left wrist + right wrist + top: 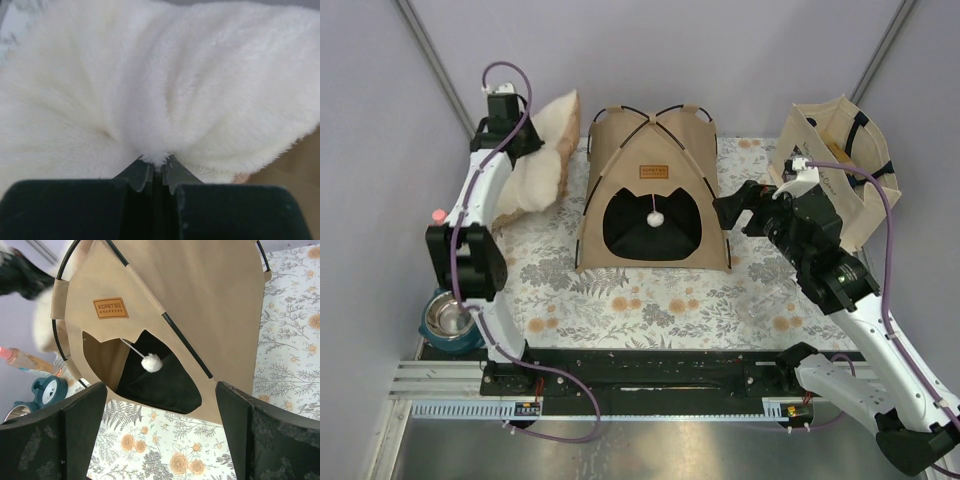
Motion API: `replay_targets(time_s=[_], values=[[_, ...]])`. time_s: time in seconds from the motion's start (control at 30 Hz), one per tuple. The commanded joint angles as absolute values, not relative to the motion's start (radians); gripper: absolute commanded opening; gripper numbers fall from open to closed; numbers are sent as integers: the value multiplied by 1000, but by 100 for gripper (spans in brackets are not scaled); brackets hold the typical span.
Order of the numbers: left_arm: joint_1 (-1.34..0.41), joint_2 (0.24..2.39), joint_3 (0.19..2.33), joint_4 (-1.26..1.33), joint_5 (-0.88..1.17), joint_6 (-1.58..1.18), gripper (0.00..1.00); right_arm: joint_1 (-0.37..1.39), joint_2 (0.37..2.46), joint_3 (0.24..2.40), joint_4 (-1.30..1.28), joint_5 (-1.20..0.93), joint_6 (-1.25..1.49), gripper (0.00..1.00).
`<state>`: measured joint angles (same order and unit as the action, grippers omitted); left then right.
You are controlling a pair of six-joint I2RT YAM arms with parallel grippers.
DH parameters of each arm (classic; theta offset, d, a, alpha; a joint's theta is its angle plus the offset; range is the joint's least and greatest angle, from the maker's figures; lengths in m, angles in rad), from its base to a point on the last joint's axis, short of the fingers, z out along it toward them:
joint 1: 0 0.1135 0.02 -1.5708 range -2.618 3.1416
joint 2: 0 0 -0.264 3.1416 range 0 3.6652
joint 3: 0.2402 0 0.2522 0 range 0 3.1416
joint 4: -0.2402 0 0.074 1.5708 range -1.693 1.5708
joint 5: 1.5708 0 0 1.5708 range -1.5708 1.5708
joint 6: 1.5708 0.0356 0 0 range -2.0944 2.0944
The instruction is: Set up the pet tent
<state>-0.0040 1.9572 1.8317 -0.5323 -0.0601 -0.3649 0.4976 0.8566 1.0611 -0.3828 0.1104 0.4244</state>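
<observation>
While upright, one pet tent (653, 185), one cushion (542, 160), one tote bag (830, 140).

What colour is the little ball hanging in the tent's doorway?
White pom-pom, clearest in the right wrist view.

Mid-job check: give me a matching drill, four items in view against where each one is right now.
Items:
1. pet tent
2. white cushion
3. tote bag
4. metal bowl

Places:
A. near-left corner
B. upright, far right
C. pinched in the left gripper
D. standing up, centre

Pairs: 1-D, 2-C, 3-B, 4-A
</observation>
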Motion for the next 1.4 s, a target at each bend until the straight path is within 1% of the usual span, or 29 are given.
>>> replay_targets(time_s=[0.0,0.17,0.33,0.43,0.57,0.7,0.77,0.87,1.0,1.07,1.17,1.23,1.3,1.37], values=[[-14,1656,1754,-302,78,-374,0,495,827,1037,-324,83,451,100],[-14,1455,1608,-189,245,-423,0,495,815,1017,-313,71,460,100],[-31,1289,1553,-164,343,-469,0,495,792,1006,-308,54,469,100],[-31,1163,1525,-222,336,-503,0,495,784,1015,-343,34,456,99],[-31,1017,1514,-365,291,-538,0,495,787,1048,-408,18,451,99],[-31,902,1499,-416,366,-621,0,495,766,1051,-428,5,471,100],[-31,852,1453,-405,428,-678,0,495,759,1061,-445,3,480,100],[-32,769,1364,-385,459,-761,0,495,749,1075,-478,-28,491,100],[-34,680,1241,-310,547,-885,0,495,723,1075,-495,-72,508,99],[-41,658,1175,-227,606,-954,0,495,715,1078,-503,-89,518,99],[-81,632,1103,-225,568,-963,0,495,716,1077,-502,-120,535,100],[-139,630,1046,-204,519,-968,0,495,719,1072,-500,-135,543,99],[-234,656,991,-184,459,-968,0,495,730,1062,-495,-144,554,100],[-374,695,944,-163,352,-956,0,495,741,1051,-492,-155,563,100]])
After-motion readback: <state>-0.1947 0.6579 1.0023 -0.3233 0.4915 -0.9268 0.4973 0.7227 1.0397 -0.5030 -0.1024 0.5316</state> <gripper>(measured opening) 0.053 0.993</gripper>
